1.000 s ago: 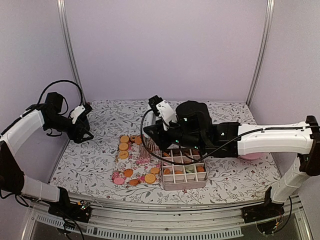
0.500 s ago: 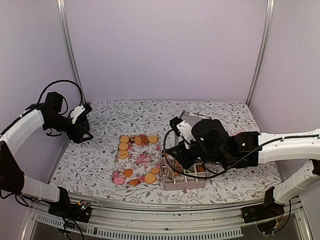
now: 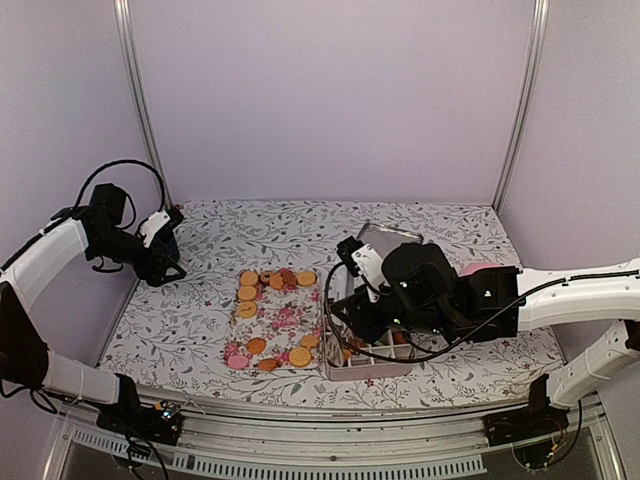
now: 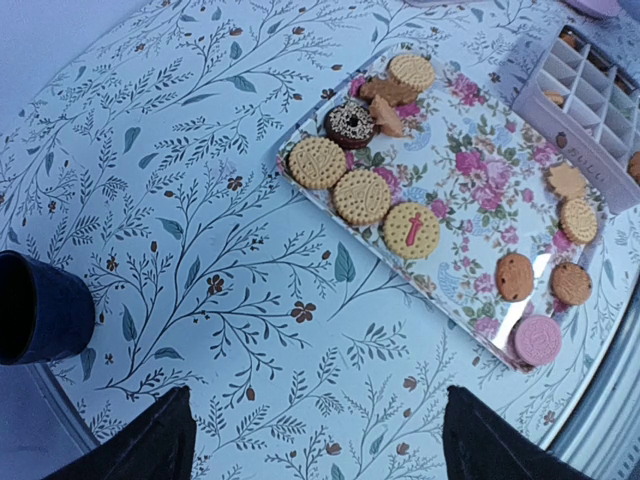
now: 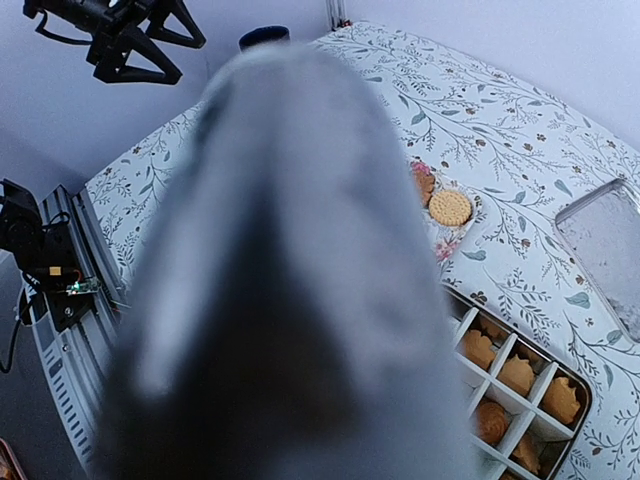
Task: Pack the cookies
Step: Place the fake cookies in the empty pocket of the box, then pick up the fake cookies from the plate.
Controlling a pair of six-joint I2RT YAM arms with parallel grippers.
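Several cookies [image 4: 361,196] lie on a floral tray [image 4: 470,170], mostly tan, with one pink [image 4: 537,340] and one chocolate ring [image 4: 350,122]. More cookies fill cells of the white divided box [image 5: 520,380], which sits right of the tray [image 3: 275,318] in the top view. My left gripper [image 4: 320,450] hangs open over bare tablecloth, far left of the tray, holding nothing. My right arm's wrist [image 3: 405,290] leans over the box [image 3: 365,358]. Its jaws are hidden there, and a blurred grey shape [image 5: 290,300] blocks them in the right wrist view.
A dark blue cup [image 4: 35,305] stands near the table's left edge. A grey metal lid [image 3: 385,235] lies behind the box. A pink plate [image 3: 478,270] shows partly behind the right arm. Walls enclose the table on three sides.
My right arm has swung from the tray's far end to above the box's left side, uncovering the cookies at the tray's far end. The left arm has not moved.
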